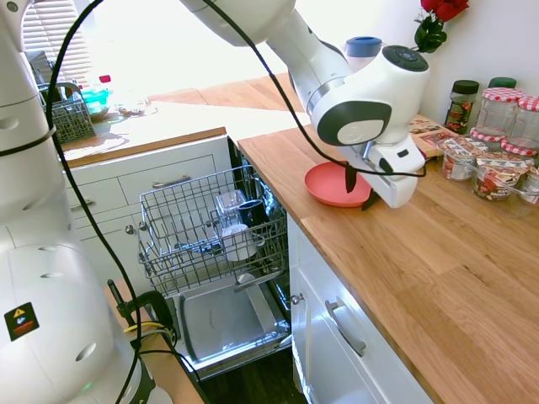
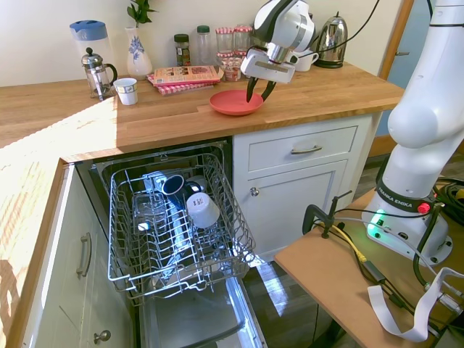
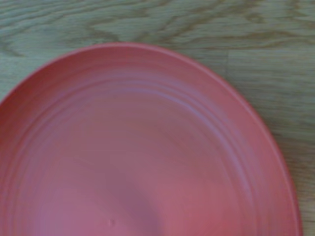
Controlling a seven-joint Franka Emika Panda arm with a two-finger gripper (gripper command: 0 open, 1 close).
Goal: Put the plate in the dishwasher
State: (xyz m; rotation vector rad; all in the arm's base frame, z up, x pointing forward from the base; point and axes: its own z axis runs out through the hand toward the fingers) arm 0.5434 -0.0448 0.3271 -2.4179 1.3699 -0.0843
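Presently the hand (image 2: 259, 90) hangs with fingers parted, grasping nothing, straddling the near rim of the plate (image 2: 233, 103), which lies flat on the wooden worktop (image 2: 145, 119) — probably so the fingers can pinch that rim. Plate is round, coral-red, smooth with faint concentric rings and a shallow raised edge. Dishwasher (image 2: 174, 232) stands open below, grey wire rack pulled out, cups inside.

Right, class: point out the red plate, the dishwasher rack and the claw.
plate (image 2: 230, 104): second exterior view, its bare left half.
dishwasher rack (image 2: 127, 217): second exterior view, left wire wall.
claw (image 2: 259, 92): second exterior view, between its open fingertips.
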